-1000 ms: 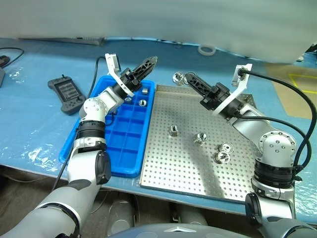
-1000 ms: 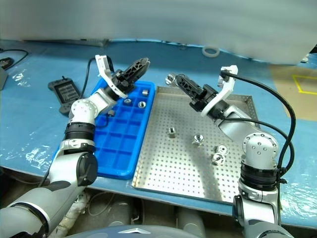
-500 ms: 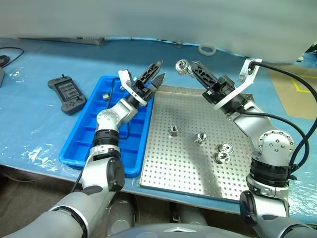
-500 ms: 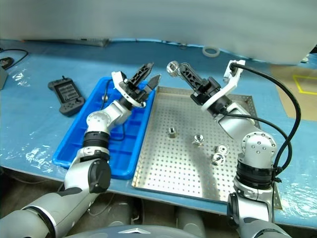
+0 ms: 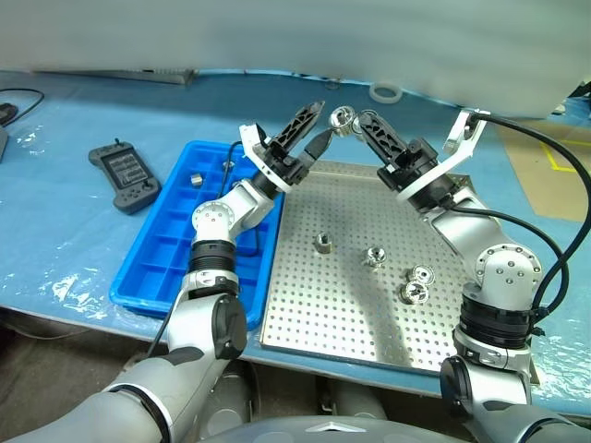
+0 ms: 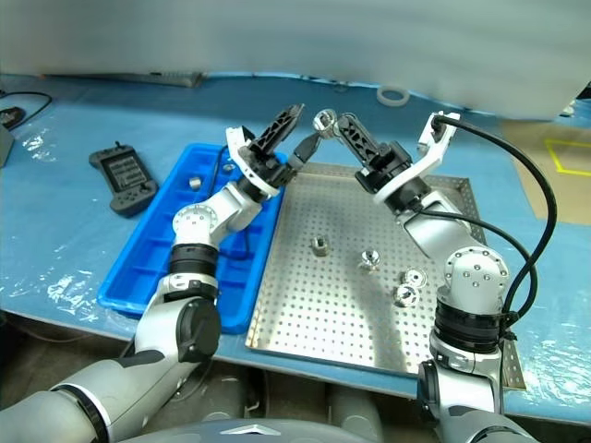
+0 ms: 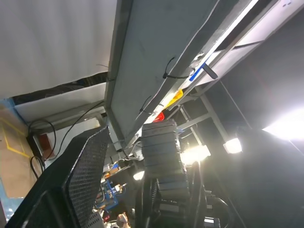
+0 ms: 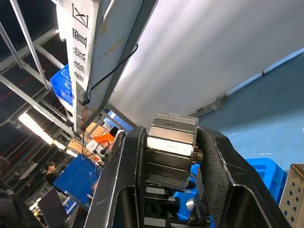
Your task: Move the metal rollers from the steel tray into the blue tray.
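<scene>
My right claw (image 5: 348,118) is raised above the far rim of the steel tray (image 5: 305,305), pinching one roller (image 5: 342,116) between its black fingers; from the right wrist view the roller (image 8: 170,144) sits squarely clamped between both pads (image 8: 129,171). Just beside it, on its left, I have the left claw (image 5: 311,129) with its fingers spread wide, the tips reaching up toward the held roller and close to it (I cannot tell whether they touch it). In the left wrist view that same roller (image 7: 163,151) shows just beyond the left claw's textured finger (image 7: 83,171).

Below and nearer to me than both claws lies the steel tray, with four more rollers loose on its perforated floor: one (image 5: 324,243) roughly under the left claw, one (image 5: 374,256) under the right claw, and a pair (image 5: 416,284) close together further to the right, toward the near side.

Left of the claws sits the blue tray (image 5: 148,277), its long edge against the steel tray. At least two rollers rest in far compartments of it. Further left on the table sheet (image 5: 55,221) lies a dark handheld controller (image 5: 125,173), and beyond the claws a white tape ring (image 5: 385,92).
</scene>
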